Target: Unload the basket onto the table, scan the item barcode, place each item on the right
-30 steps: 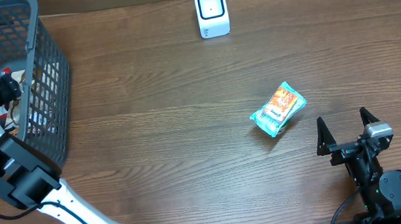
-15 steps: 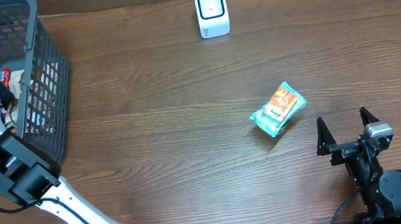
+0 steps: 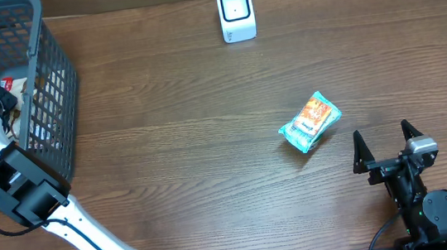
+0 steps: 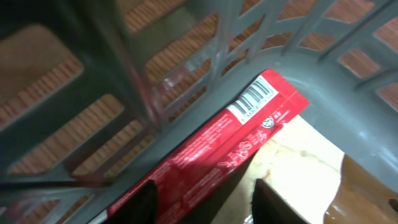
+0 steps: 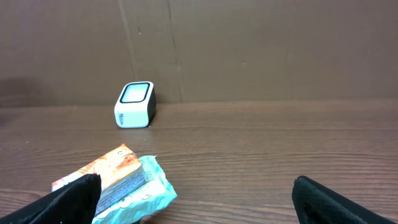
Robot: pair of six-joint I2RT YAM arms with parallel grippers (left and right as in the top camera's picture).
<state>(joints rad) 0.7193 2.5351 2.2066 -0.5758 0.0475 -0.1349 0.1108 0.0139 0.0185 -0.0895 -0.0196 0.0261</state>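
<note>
A red box point(image 4: 224, 143) with a white barcode label point(image 4: 252, 99) lies in a corner of the grey mesh basket point(image 4: 311, 68), on top of a pale packet. My left gripper point(image 4: 204, 198) reaches down into the basket point(image 3: 49, 93), its two dark fingers part open, one over the box and one over the pale packet. From overhead only a red corner of the box point(image 3: 8, 83) shows. The white barcode scanner point(image 3: 236, 13) stands at the table's far edge, also seen in the right wrist view point(image 5: 134, 104). My right gripper point(image 3: 386, 146) rests open at the near right, holding nothing.
An orange and teal snack packet point(image 3: 310, 121) lies on the wood table just ahead and left of the right gripper point(image 5: 199, 202), near its left finger in the wrist view point(image 5: 118, 180). Other packets fill the basket bottom point(image 4: 298, 155). A brown cardboard wall backs the table.
The left gripper's jaws have narrowed near the red box inside the basket, and the left wrist shifted slightly. The right arm, the snack packet and the scanner have not moved.
</note>
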